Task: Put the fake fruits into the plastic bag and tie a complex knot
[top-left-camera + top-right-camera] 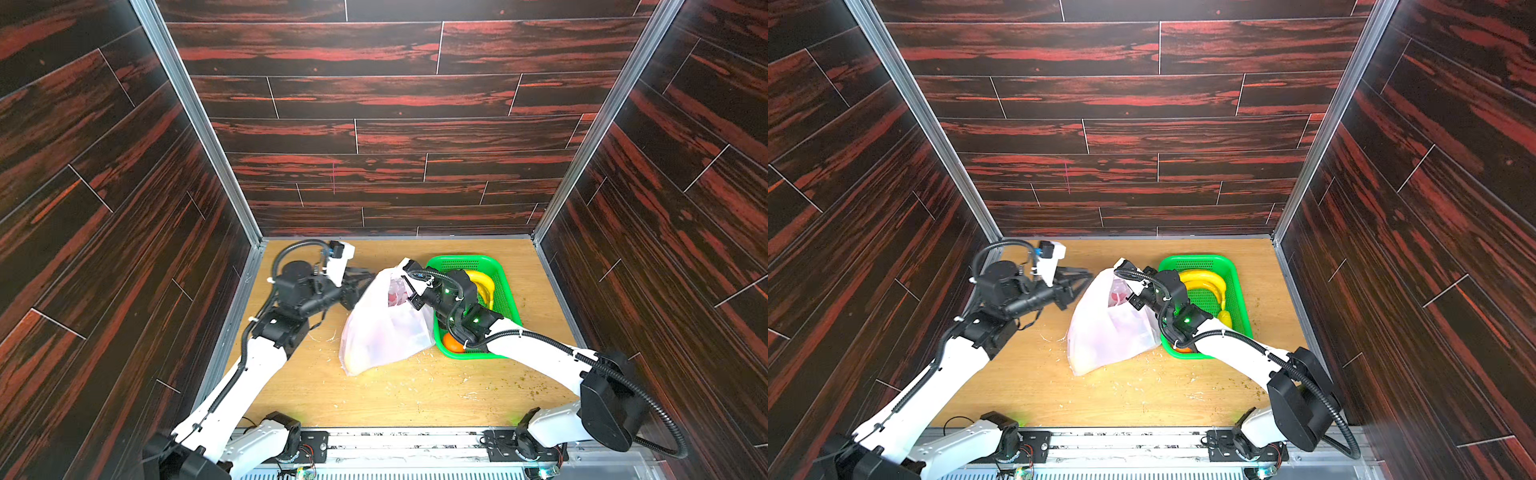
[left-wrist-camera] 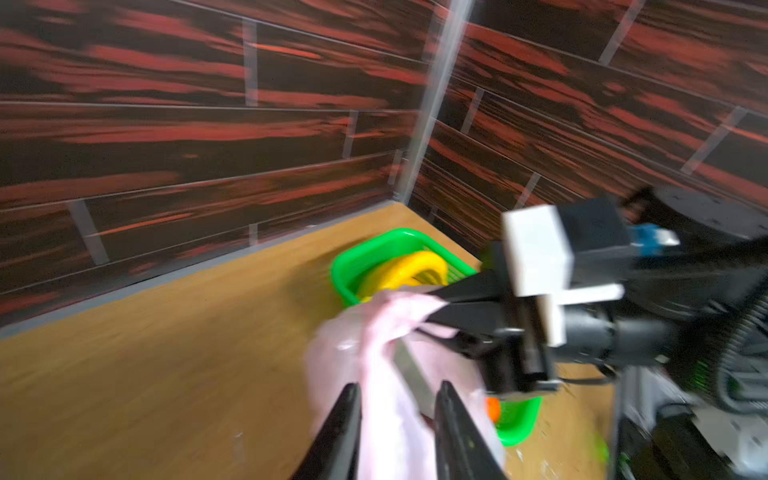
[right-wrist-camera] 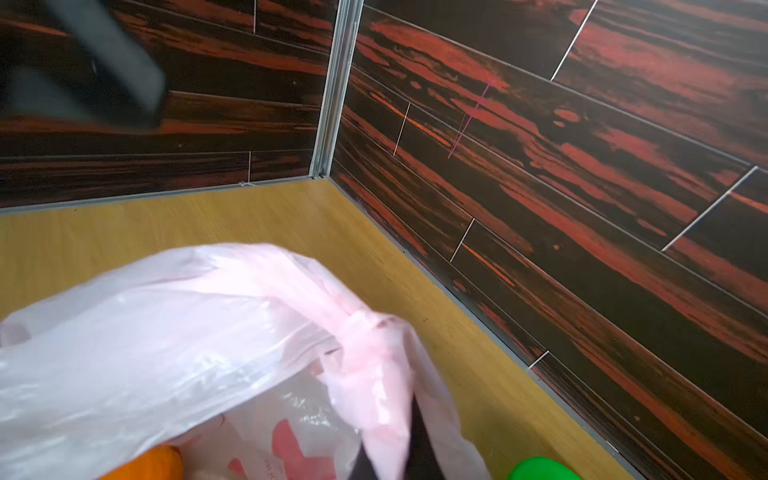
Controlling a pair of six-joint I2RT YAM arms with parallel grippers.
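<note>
The whitish-pink plastic bag (image 1: 382, 332) (image 1: 1108, 332) stands on the wooden table, its mouth held up. My right gripper (image 1: 406, 282) (image 3: 399, 440) is shut on a pink handle strip (image 3: 374, 374) that bunches into a twist (image 3: 361, 328); I cannot tell whether that is a knot. My left gripper (image 1: 368, 282) (image 2: 399, 388) is at the bag's upper left, its jaws apart and empty, just short of the bag. An orange (image 3: 153, 463) shows inside the bag. A yellow banana bunch (image 1: 484, 282) (image 2: 399, 270), an orange (image 1: 453, 343) and a lemon (image 1: 1225, 318) lie in the basket.
The green mesh basket (image 1: 457, 259) (image 1: 1192, 259) sits right of the bag, under my right arm. Dark red plank walls (image 1: 374, 124) close in the back and both sides. Small pale scraps (image 1: 415, 386) litter the table in front of the bag.
</note>
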